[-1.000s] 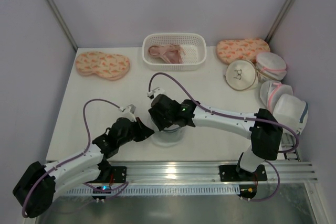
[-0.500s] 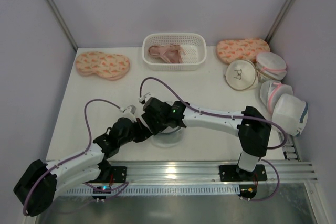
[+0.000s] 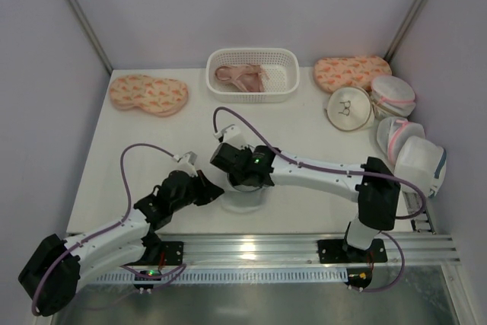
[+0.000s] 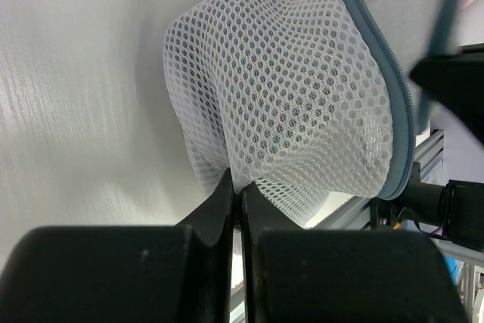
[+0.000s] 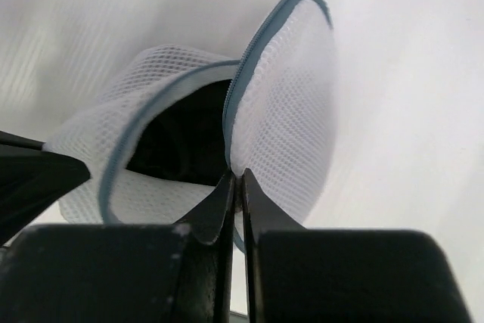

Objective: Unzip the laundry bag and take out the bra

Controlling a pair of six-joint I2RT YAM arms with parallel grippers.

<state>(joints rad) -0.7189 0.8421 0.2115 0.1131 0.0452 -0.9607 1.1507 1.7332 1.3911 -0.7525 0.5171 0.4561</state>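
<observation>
At the far edge of your worktop a white basket holds a pale pink bra; orange padded pieces lie near both far corners, mesh bags along the right edge.

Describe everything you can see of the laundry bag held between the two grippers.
The laundry bag is a small round pouch of white honeycomb mesh with a grey-blue zip around its rim, sitting on the white table between the arms. The zip is partly open: the round lid stands lifted off the body, showing something black inside, likely the bra. The left gripper is shut on a pinch of the mesh wall; the right gripper is shut on the lid's edge.
</observation>
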